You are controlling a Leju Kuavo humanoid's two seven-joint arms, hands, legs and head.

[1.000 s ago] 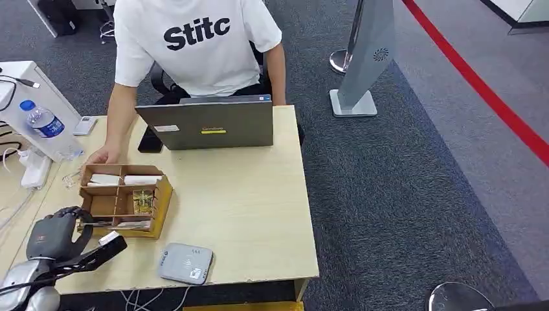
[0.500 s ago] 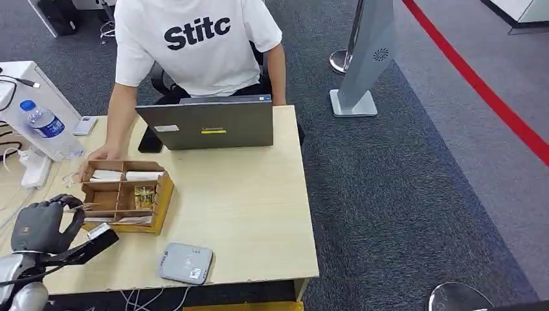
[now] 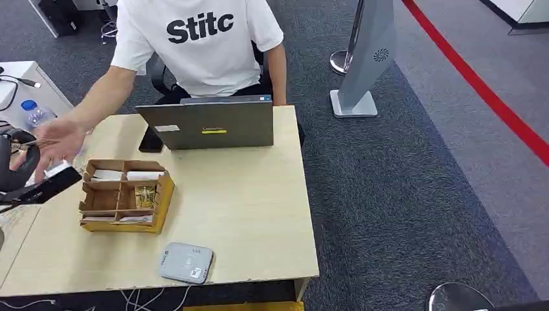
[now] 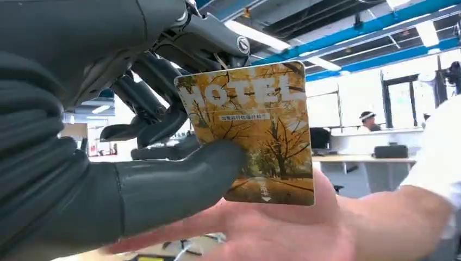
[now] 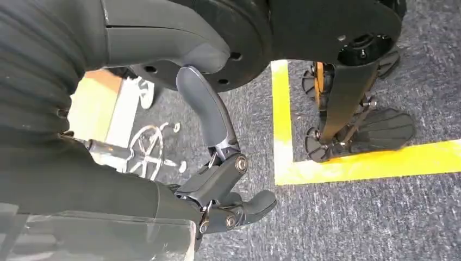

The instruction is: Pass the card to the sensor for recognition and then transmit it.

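Note:
My left hand (image 3: pixel 11 162) is raised at the far left, above the table's (image 3: pixel 246 207) left edge. In the left wrist view the left hand (image 4: pixel 152 125) pinches a hotel card (image 4: pixel 253 136) printed with autumn trees between thumb and fingers. A person's open palm (image 4: pixel 282 228) lies just under the card; from the head view that person's hand (image 3: pixel 57 144) reaches out to my left hand. The grey card sensor (image 3: pixel 186 263) lies flat near the table's front edge. My right hand (image 5: pixel 225 190) hangs by the floor with loosely bent fingers, holding nothing.
A wooden compartment box (image 3: pixel 123 194) with cards stands on the table's left half. A closed-back laptop (image 3: pixel 210 123) and a black phone (image 3: pixel 149 141) sit at the far side before the seated person (image 3: pixel 201 45). A water bottle (image 3: pixel 33 113) stands at the far left.
My left hand has risen from beside the box to the far left with the card. The person's hand left the box and now reaches, palm open, under the card.

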